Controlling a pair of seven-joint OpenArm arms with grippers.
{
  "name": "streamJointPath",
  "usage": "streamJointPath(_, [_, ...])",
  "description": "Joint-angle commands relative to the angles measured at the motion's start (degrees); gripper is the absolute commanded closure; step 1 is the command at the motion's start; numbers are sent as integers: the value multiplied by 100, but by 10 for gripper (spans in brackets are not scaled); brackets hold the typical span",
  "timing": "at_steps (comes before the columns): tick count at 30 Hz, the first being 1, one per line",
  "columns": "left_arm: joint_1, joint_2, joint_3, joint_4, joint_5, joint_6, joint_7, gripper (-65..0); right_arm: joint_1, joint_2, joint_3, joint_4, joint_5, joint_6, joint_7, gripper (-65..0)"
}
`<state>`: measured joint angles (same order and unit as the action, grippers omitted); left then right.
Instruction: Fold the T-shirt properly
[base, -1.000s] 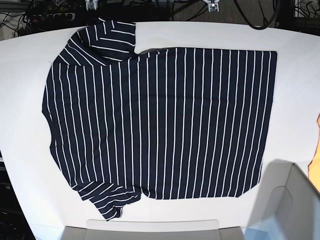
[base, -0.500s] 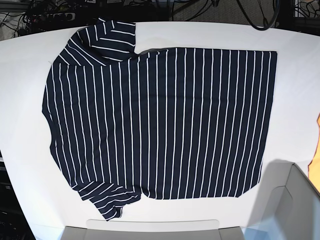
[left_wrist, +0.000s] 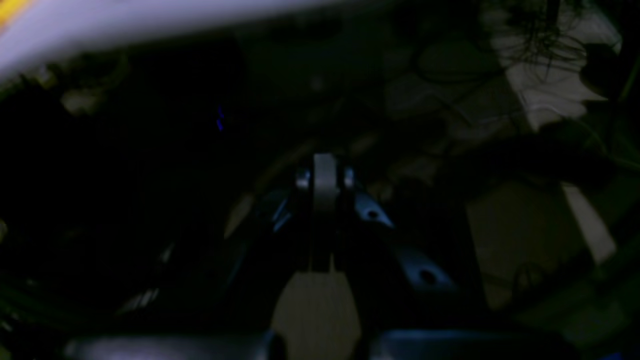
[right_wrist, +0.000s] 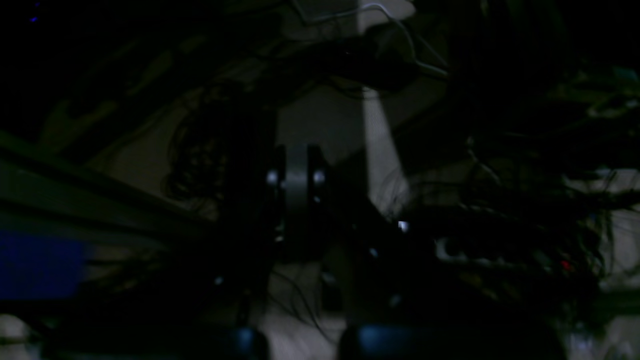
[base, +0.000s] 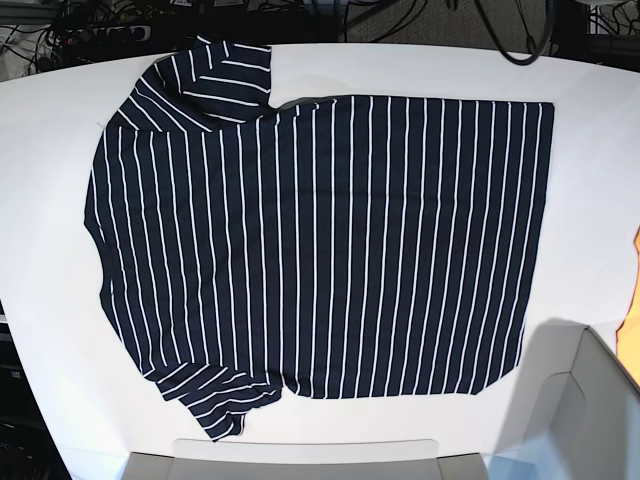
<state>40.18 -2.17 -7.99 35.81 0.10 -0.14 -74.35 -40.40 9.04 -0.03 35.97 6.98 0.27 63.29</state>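
On the white worktop (base: 600, 150) the T-shirt (base: 330, 245) lay spread flat and unfolded, dark navy with thin white stripes, its neck end toward the left of the base view and its straight hem toward the right. One sleeve (base: 225, 70) stuck out at the far edge and the other sleeve (base: 215, 395) at the near edge, both lying on the worktop. Neither arm showed in the base view. Both wrist views were very dark. The left end effector (left_wrist: 325, 172) hung over a dim jumble of cables, its fingers pressed together with no gap and nothing between them. The right end effector (right_wrist: 296, 177) looked the same, fingers pressed together on nothing, with tangled cables (right_wrist: 400, 45) behind it. A pale box (base: 585, 400) sat at the near right corner
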Motion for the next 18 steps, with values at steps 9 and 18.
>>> streamJointPath(9, [1120, 2, 3, 2278, -23, 27, -244, -5, -1678, 32, -1, 4065, 168, 21, -390, 0])
streamJointPath(18, [1138, 2, 3, 2401, -23, 27, -244, -5, -2241, 375, -10, 6500, 2427, 610, -2887, -22])
